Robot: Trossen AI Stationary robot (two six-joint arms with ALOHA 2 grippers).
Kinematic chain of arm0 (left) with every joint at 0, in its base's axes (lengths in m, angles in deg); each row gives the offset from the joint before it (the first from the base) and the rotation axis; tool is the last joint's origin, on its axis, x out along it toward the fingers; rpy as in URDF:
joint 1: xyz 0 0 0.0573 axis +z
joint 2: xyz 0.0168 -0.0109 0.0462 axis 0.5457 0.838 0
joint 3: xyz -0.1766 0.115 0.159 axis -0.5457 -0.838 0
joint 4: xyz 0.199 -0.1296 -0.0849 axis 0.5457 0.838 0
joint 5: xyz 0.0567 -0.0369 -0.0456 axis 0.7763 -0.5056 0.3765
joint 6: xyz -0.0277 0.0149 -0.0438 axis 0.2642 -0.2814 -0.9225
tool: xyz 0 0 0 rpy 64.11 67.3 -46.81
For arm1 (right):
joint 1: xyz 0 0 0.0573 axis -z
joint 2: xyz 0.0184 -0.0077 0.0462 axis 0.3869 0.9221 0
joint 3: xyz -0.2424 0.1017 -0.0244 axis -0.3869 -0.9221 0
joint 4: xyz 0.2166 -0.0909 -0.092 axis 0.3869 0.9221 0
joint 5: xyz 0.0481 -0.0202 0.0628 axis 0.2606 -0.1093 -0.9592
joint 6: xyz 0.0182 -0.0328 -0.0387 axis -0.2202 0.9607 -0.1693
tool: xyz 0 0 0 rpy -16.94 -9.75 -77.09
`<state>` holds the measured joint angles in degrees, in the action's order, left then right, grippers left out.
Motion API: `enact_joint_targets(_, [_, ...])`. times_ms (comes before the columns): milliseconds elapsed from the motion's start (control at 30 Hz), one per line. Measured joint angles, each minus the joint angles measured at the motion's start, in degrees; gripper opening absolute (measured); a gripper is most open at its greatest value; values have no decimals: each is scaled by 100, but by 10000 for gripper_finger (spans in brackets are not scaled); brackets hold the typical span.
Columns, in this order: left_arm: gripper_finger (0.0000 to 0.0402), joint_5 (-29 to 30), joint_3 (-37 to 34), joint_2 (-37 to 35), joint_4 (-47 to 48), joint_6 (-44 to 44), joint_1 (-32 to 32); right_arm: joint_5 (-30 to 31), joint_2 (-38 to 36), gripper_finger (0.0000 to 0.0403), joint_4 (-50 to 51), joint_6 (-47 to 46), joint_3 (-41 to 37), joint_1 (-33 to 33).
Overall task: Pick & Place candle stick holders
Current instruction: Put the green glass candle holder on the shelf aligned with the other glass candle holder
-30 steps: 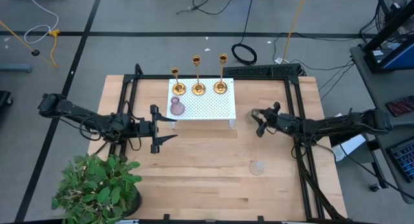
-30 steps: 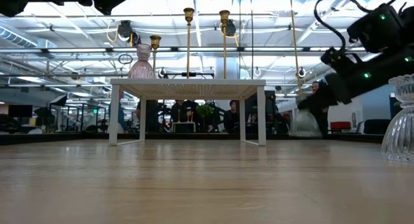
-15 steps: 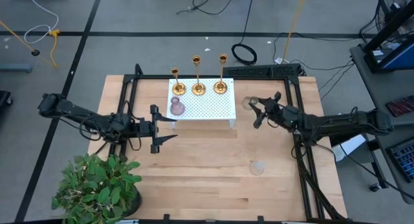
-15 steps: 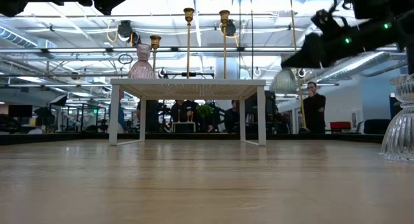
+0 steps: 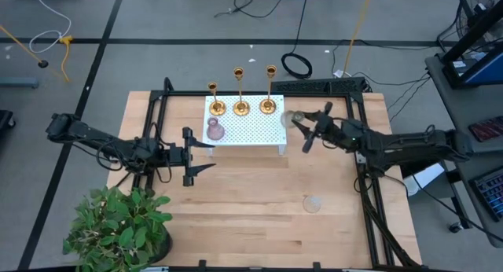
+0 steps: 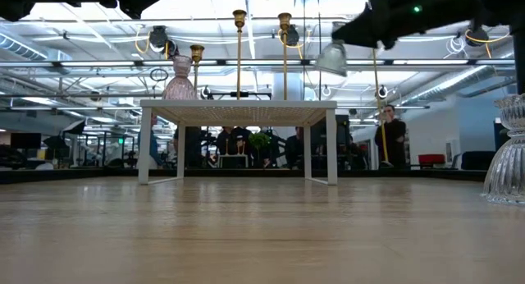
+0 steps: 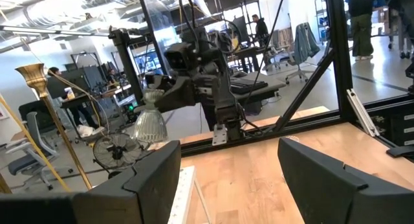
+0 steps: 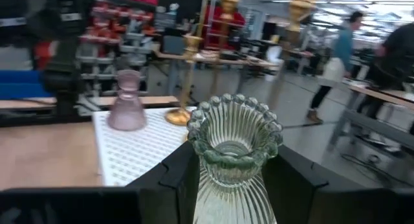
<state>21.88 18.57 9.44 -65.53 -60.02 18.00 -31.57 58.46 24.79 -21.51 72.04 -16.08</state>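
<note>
Three gold candle stick holders [image 5: 241, 107] stand by their round bases along the far edge of a white perforated stand [image 5: 255, 132]. A pink glass holder [image 5: 214, 132] stands on the stand's near left part. My right gripper [image 5: 297, 124] is shut on the greenish glass holder [image 8: 233, 153], just off the stand's right end and above its top in the low view [image 6: 332, 58]. A clear glass holder [image 5: 313, 203] stands on the table, near right. My left gripper [image 5: 203, 156] is open and empty, left of the stand. My right gripper pinches the greenish holder's ribbed body [image 8: 206, 185] between its two fingers, below the beaded rim. The fingers come roughly level from the table's right side. The holder stays upright, rim up, lifted clear of table and stand.
A potted plant [image 5: 118, 225] stands at the near left corner. A black frame [image 5: 361, 146] runs along the table's sides. Bare wood lies between the stand and the near edge. People show in the room beyond the table.
My right gripper has risen and gone toward the table's left and far side, toward the white stand. It has carried the greenish holder from about the height of the stand's legs to above its top. The holder has stayed upright.
</note>
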Motion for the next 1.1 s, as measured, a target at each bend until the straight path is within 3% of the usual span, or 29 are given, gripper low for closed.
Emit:
enact_joint_targets(133, [266,0,0,0,0,-1,-2,-401,644,139,4,16,496,-2])
enact_joint_targets(500, [266,-1,0,0,0,-4,-2,-398,2349,144,2,-331,1485,7])
enact_joint_targets(1100, [266,-2,0,0,0,-9,0,-717,3468,148,-240,-847,2146,75])
